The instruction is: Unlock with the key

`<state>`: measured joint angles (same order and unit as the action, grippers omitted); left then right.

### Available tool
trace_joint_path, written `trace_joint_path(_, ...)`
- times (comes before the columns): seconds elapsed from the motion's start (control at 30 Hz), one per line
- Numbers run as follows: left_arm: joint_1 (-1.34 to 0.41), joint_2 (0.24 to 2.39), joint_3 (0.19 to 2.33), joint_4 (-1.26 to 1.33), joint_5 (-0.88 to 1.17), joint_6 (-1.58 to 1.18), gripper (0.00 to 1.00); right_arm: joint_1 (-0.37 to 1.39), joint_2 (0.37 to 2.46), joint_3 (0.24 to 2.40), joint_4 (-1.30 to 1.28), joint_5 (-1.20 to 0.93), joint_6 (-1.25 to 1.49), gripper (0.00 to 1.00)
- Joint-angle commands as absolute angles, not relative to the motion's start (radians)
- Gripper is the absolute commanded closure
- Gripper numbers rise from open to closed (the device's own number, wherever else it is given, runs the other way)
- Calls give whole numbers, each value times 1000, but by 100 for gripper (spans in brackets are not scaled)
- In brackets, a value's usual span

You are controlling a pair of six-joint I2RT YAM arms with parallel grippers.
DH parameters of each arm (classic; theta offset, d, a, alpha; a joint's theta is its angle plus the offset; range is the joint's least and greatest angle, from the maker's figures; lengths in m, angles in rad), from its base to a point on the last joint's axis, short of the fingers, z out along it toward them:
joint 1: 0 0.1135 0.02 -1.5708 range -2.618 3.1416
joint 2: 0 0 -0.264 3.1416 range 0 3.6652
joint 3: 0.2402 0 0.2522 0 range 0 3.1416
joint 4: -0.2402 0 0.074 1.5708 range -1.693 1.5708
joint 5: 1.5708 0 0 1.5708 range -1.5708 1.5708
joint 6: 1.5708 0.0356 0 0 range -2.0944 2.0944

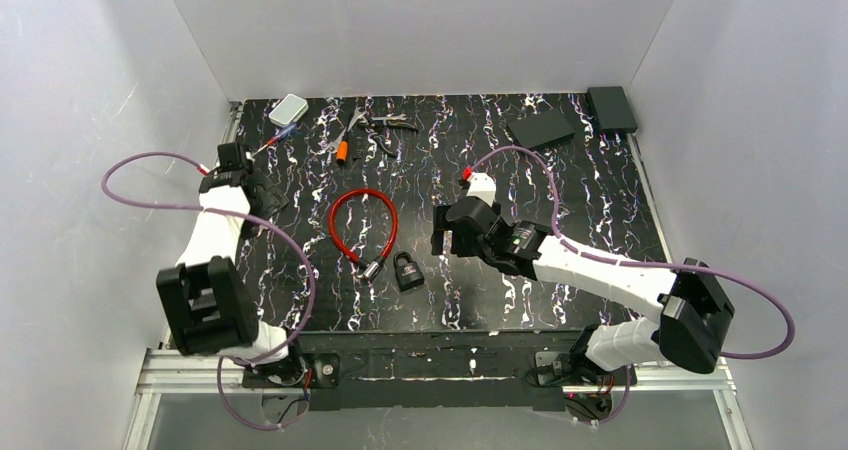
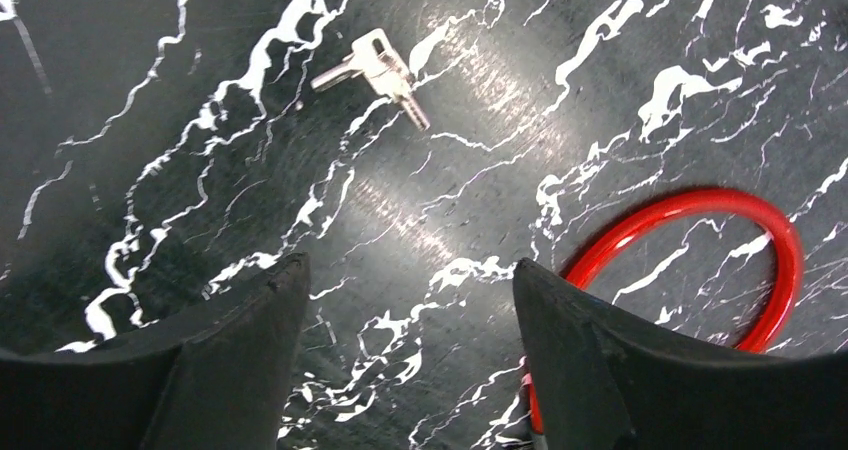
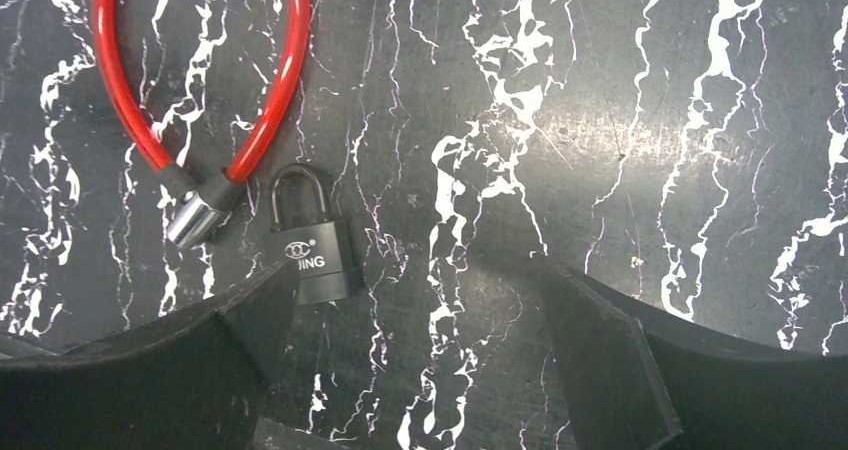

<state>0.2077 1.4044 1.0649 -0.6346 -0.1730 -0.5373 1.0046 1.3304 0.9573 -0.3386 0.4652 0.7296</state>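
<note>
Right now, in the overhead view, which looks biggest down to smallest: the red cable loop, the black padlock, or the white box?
1. Red cable loop: clearly the largest.
2. White box and black padlock: they look about alike, so I won't rank them.

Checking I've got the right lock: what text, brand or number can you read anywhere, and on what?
"JING", under an oval emblem, on the black padlock; its left end may be hidden.
Keys: no marking readable.
Tools at the far side: too small to read.
</note>
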Motion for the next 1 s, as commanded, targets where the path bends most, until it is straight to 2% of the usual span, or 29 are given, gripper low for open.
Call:
trace_joint_path(0.0, 228, 1513, 1172, -639, -130, -598, 31, 1011, 1332, 941, -299, 483, 710, 2)
trace_joint_path(0.2, 230, 1634, 1283, -659, -192, -681, 37, 1011, 1322, 930, -294, 494, 678, 2)
trace_joint_path(0.4, 230, 1668, 1289, -683, -266, -771, 42, 1011, 1302, 918, -295, 531, 644, 2)
trace_joint_path(0.97, 229, 1785, 1207, -614, -235, -880, 43, 1011, 1334, 900, -290, 519, 630, 2)
